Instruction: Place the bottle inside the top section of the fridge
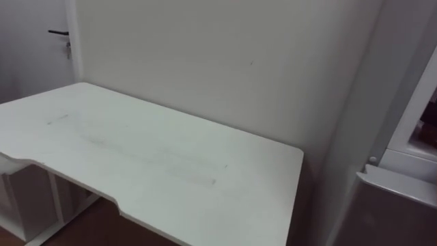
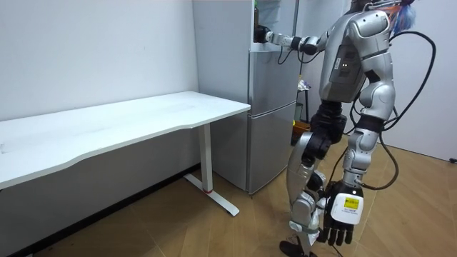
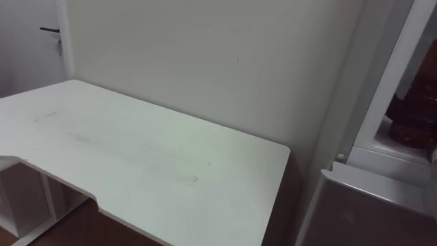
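The robot stands at the right of the room view, close in front of the fridge (image 2: 271,128). Its right arm is stretched level toward the upper compartment (image 2: 277,25) at top centre of the frame. Judging by the task, that reach is meant to set the bottle on the upper shelf. The right hand (image 2: 263,34) sits at the edge of that opening, and I cannot tell whether its fingers are curled round anything. The bottle itself I cannot make out: it is probably at that hand or already inside, but nothing settles which. In the right eye view a dark shape (image 3: 410,117) lies in the opening at the right edge, too vague to name. The left hand (image 2: 343,223) hangs low at the bottom right of the room view beside the legs, fingers loose and holding nothing, likely kept down out of the way. The head looks toward the bench (image 1: 157,157), which spreads across the left and centre of the eye views and is bare. Counted: one fridge with an upper and a lower compartment, one bench, one door (image 1: 31,48) at the upper left of the left eye view, two hands, and no bottle I can count with certainty.
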### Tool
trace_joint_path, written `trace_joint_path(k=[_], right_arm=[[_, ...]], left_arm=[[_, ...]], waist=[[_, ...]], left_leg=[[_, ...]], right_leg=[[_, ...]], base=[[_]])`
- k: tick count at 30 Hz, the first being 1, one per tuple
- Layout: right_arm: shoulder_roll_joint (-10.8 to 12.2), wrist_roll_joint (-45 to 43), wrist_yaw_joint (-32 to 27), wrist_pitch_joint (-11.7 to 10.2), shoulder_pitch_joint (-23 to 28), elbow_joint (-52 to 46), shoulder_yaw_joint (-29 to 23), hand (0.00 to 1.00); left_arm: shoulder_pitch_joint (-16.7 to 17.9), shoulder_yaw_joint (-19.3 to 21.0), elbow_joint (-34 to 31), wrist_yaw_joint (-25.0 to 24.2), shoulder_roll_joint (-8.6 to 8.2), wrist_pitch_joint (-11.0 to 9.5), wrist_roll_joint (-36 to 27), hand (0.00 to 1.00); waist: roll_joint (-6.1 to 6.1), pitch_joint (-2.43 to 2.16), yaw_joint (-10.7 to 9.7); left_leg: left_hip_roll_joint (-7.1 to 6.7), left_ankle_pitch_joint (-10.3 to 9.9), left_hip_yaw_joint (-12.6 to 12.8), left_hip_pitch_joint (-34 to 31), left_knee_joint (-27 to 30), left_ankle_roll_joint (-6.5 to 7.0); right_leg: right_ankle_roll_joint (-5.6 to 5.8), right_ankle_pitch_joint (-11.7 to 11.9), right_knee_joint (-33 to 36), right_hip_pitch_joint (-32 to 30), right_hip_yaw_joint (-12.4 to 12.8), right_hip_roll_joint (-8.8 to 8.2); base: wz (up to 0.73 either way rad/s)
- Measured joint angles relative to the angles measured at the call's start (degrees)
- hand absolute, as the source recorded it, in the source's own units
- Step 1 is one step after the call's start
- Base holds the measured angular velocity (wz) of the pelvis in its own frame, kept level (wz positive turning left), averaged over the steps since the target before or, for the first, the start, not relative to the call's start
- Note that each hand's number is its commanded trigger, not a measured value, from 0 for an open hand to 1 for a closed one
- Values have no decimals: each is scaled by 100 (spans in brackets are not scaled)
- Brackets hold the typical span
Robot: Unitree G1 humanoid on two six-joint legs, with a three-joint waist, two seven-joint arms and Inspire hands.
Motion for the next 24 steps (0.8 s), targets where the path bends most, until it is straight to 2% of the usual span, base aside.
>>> trace_joint_path(k=[7,12,16,24], right_arm=[[3,-90,424,0,66,-74,4,0],[4,-69,619,0,242,-490,-12,0],[5,-47,824,-26,357,-622,-33,0],[6,44,874,-26,406,-750,-101,0]], left_arm=[[-15,-14,-25,10,0,-18,7,0],[-32,-83,-37,35,1,-17,2,0],[-34,-143,-58,85,-7,-22,11,0],[-42,-150,-135,156,-8,-56,-12,0]], waist=[[56,-6,-86],[113,-10,-267],[192,-43,-321],[188,-50,-511]], left_leg=[[4,1,104,197,-131,0],[45,-4,135,242,-164,4],[52,-4,213,371,-242,4],[63,-5,287,362,-272,5]], right_leg=[[8,2,-8,120,103,17],[19,-6,-9,153,101,15],[29,-13,-56,238,148,21],[34,-10,-92,216,212,35]], base=[[-6],[-1],[-5],[-2]])
